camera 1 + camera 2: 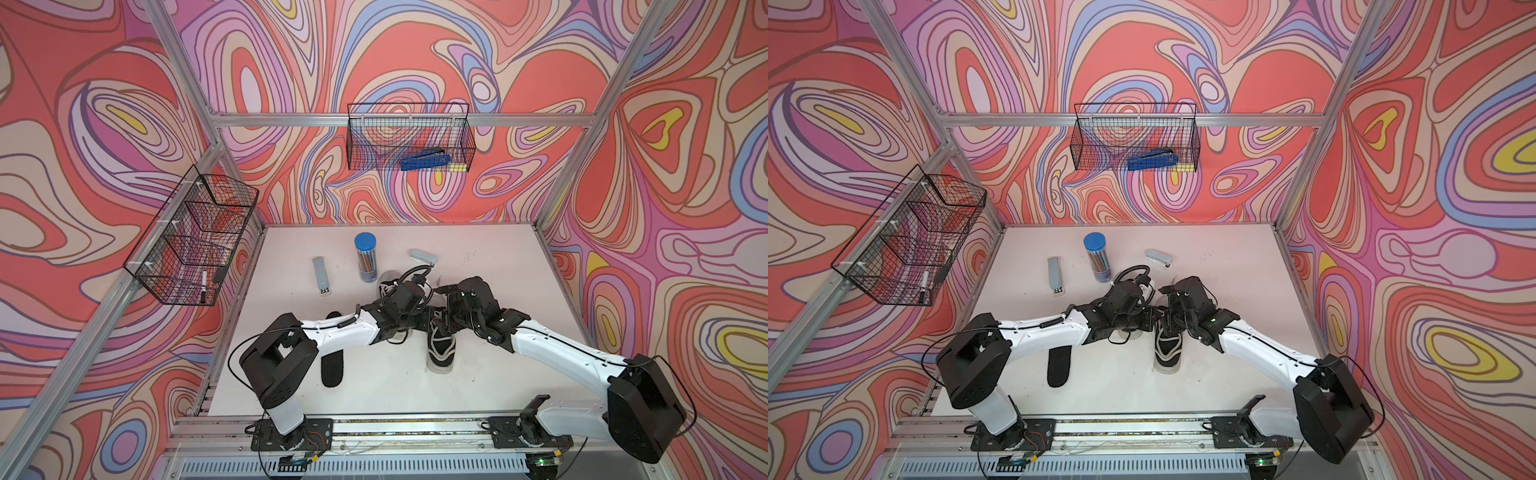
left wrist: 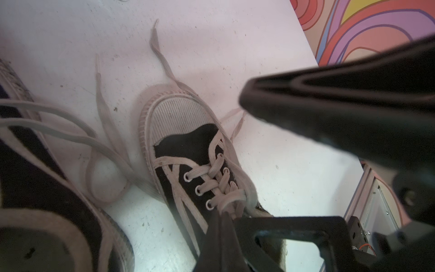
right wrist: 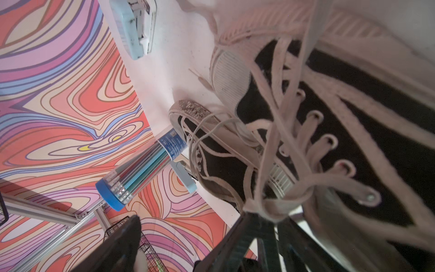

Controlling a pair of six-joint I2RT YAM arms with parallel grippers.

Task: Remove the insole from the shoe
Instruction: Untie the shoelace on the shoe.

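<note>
A black canvas shoe [image 1: 440, 353] [image 1: 1167, 353] with a white toe cap and laces stands mid-table, toe toward the front edge. My left gripper [image 1: 424, 321] [image 2: 224, 213] is shut on the laces at the top of this shoe [image 2: 188, 146]. My right gripper [image 1: 444, 324] [image 3: 181, 245] hangs open just beside the shoe's collar, and loose laces rest against one of its fingers [image 3: 244, 233]. A black insole [image 1: 332, 368] [image 1: 1058, 365] lies flat on the table under the left arm. The grippers hide the inside of the shoe.
A second black shoe [image 1: 388, 280] [image 3: 211, 153] lies behind the left wrist. Behind it stand a blue-capped pencil tube [image 1: 365, 257], a grey stapler [image 1: 423, 257] and a flat grey device [image 1: 322, 274]. Wire baskets [image 1: 409, 137] [image 1: 191, 237] hang on the walls.
</note>
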